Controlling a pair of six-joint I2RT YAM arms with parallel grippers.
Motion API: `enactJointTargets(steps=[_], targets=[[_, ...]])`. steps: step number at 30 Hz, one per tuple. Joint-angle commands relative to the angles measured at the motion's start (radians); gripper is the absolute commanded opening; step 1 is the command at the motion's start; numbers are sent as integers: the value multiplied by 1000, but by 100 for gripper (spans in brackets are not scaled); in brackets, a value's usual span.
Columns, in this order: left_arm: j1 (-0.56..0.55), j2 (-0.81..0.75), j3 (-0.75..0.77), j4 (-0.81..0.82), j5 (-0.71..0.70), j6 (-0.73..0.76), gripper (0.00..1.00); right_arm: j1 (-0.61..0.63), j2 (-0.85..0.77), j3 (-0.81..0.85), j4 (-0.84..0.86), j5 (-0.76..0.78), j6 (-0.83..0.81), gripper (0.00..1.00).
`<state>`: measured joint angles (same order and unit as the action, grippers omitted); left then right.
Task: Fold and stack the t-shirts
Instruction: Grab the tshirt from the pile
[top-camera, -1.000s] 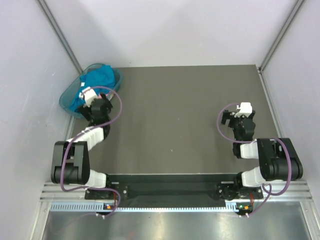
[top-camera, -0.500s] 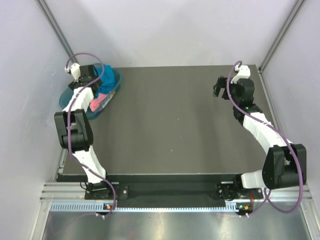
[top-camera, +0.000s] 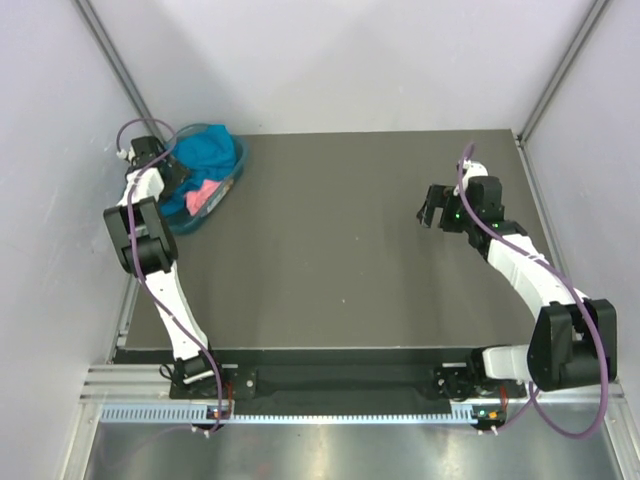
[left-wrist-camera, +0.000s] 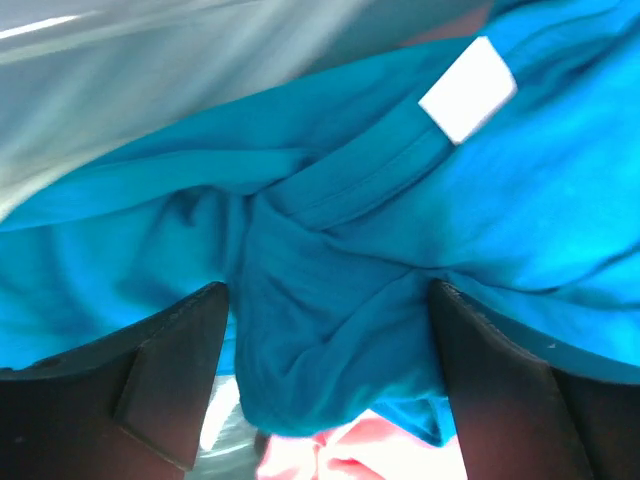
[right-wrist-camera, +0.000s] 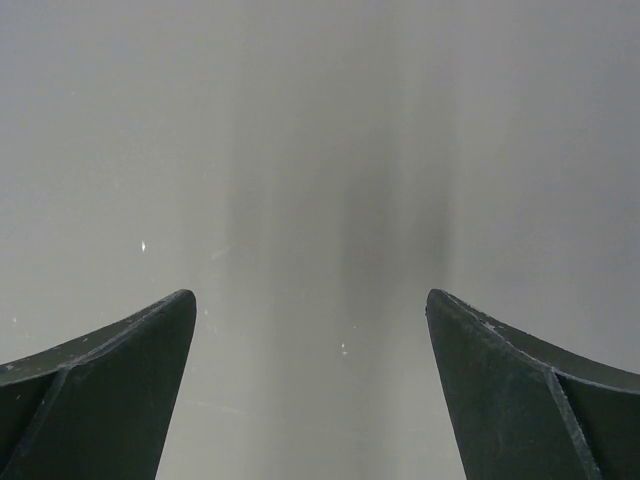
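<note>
Barely started. Nothing folded, nothing stacked, nothing laid out on the tabletop (top-camera: 330, 250) yet. Both shirts bunched inside the teal plastic basket (top-camera: 238, 170) at the far left corner: teal-blue t-shirt (top-camera: 207, 148) heaped on top, salmon-pink t-shirt (top-camera: 203, 194) peeking out beneath on the near side. Left to do by the look of it: pulling each out, spreading, folding, stacking.

Left gripper (top-camera: 142, 152) at the far-left rim of the basket, pointed into it. In the left wrist view, jaws spread wide, a crumpled fold of the teal-blue t-shirt (left-wrist-camera: 330, 290) right between them, nothing clamped. White neck tag (left-wrist-camera: 467, 88) further in, pink cloth (left-wrist-camera: 345, 462) at the bottom edge.

Right gripper (top-camera: 432, 208) well apart from the basket, over bare tabletop, jaws apart, holding nothing.
</note>
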<state>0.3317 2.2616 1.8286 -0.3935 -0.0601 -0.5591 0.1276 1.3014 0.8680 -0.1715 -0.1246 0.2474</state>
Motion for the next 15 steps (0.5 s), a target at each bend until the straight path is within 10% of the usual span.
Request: enactJointTargets(steps=[1, 11, 15], targets=[[-14, 32, 78, 73, 155, -61, 73, 12, -24, -6, -22, -21, 3, 97], [-16, -137, -25, 94, 71, -65, 16, 41, 10, 31, -36, -66, 20, 95], [-16, -240, -68, 73, -38, -62, 19, 58, -1, 29, -45, -75, 20, 95]])
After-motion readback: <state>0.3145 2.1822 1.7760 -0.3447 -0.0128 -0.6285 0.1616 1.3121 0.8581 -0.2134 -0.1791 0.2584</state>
